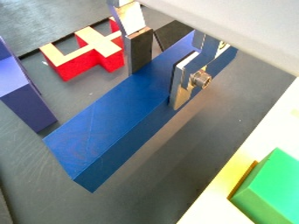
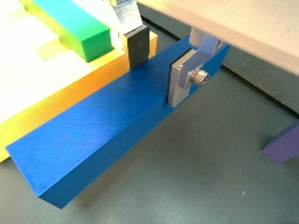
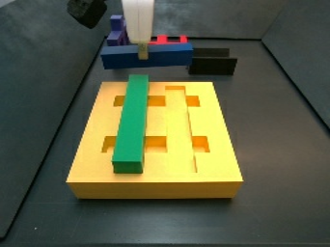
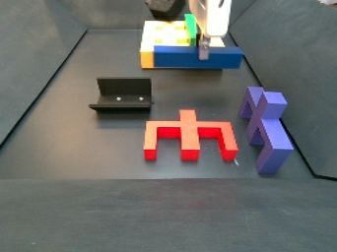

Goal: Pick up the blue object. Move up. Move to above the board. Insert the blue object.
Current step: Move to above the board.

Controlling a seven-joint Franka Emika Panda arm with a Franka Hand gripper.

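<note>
The claw (image 2: 163,61) stood clamped across the blue object (image 2: 100,127), one silver finger (image 2: 184,77) flat on each long side, in both wrist views. The bar lay level, its long axis running crosswise to the claw's grip and parallel to the near short edge of the board (image 3: 154,174). In a side view the blue object (image 4: 191,58) sat directly beneath the claw (image 4: 207,47), in front of the board (image 4: 161,37) with its green bar (image 3: 131,121).

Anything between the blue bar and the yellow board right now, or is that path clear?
Nothing shows there. The gripper grips the blue object beside the board, no piece between them; a side view shows likewise: blue object, board.
</note>
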